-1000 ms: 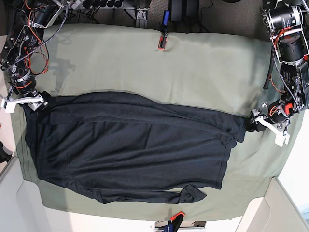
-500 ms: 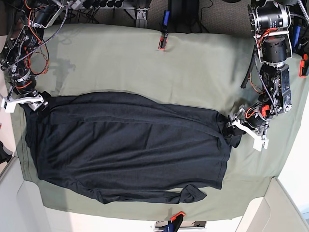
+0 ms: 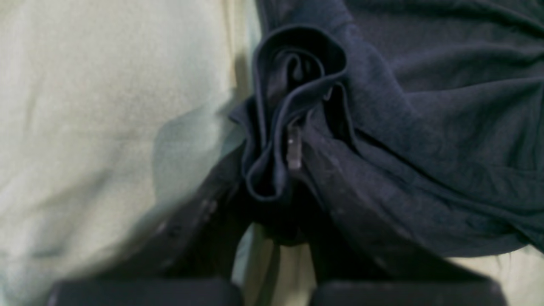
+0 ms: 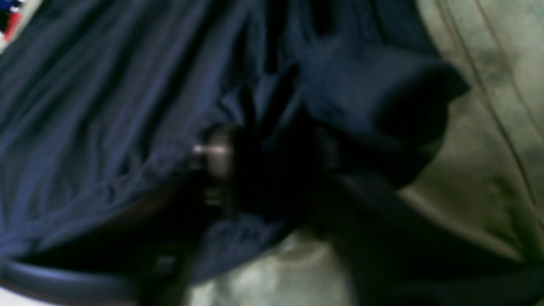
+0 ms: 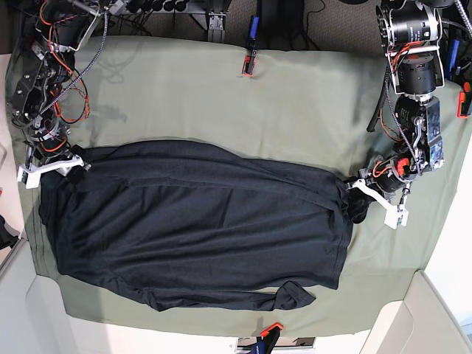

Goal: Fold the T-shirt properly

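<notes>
The T-shirt (image 5: 199, 221) is very dark and lies spread across the sage-green cloth, one sleeve end curled at its near edge (image 5: 291, 295). My left gripper (image 5: 360, 198) is at the shirt's right end in the base view. In the left wrist view the gripper (image 3: 276, 199) is shut on a bunched roll of hem, with the T-shirt (image 3: 425, 127) trailing off to the right. My right gripper (image 5: 74, 164) is at the shirt's far left corner. The right wrist view is blurred, but the gripper (image 4: 272, 170) is closing on a lifted fold of the T-shirt (image 4: 106, 106).
The green cloth (image 5: 295, 103) covers most of the table and wrinkles near both grippers. A red-and-black clip (image 5: 247, 65) sits at the far edge, and an orange-and-blue tool (image 5: 267, 333) at the near edge. White table rims show at the bottom corners.
My left gripper slid left onto the shirt's right end, closed and bunched the hem. My right gripper shifted slightly right and down and is closing on the far left corner.
</notes>
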Robot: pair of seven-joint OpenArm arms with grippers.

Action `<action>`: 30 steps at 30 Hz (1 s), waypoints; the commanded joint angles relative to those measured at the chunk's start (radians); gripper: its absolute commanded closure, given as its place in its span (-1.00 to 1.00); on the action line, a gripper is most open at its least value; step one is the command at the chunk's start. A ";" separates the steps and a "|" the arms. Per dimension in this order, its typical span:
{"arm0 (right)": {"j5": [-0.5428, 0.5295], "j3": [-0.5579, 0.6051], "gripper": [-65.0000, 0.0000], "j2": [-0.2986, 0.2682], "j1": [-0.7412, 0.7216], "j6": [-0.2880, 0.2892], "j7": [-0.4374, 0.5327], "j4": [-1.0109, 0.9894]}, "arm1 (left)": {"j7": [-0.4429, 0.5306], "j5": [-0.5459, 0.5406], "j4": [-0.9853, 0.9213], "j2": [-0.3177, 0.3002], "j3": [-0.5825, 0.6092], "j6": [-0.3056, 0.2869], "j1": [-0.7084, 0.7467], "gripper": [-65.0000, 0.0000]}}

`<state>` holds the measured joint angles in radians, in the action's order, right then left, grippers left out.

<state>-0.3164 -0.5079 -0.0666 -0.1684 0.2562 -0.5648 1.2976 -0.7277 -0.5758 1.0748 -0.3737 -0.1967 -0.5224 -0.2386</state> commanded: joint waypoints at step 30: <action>-0.147 -0.014 1.00 -0.034 0.398 0.074 -0.221 0.578 | -0.205 -0.169 0.533 -0.297 -0.142 -0.140 0.349 1.00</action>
<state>-0.4553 -0.5167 -0.0860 0.2329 0.3279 -0.8120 1.8565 -0.9459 -0.7437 1.5951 -0.6460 -0.3275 -0.6598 0.1188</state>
